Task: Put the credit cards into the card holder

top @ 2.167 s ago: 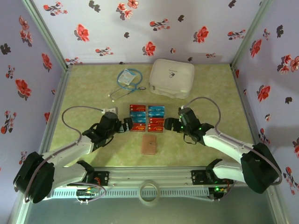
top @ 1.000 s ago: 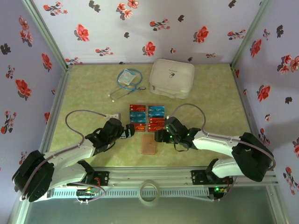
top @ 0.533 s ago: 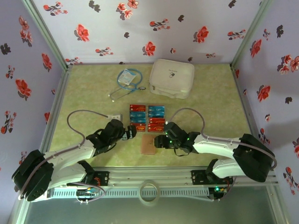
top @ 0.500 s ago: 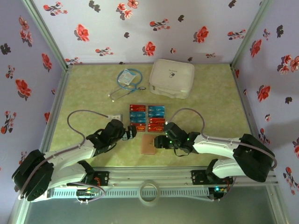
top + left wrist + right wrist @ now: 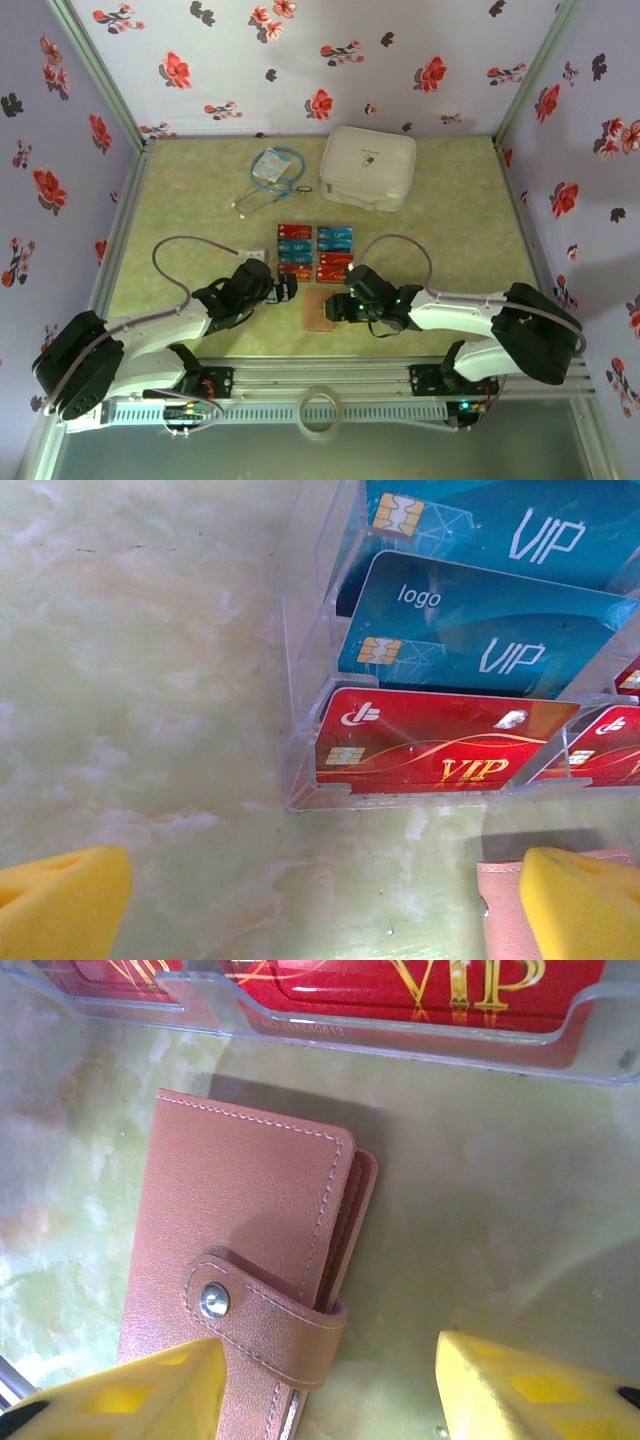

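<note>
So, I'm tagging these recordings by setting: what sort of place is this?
Probably a staged robot test booth, not a home: flowered wallpaper panels box in a small green tabletop, with an aluminium rail along its near edge.

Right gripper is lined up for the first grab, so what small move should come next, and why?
Probably lower the right gripper and close it on the card holder at its strap. The holder lies flat and snapped shut, with that edge between the open jaws. The credit cards sit in their clear rack, so the holder likely has to be opened first.
</note>
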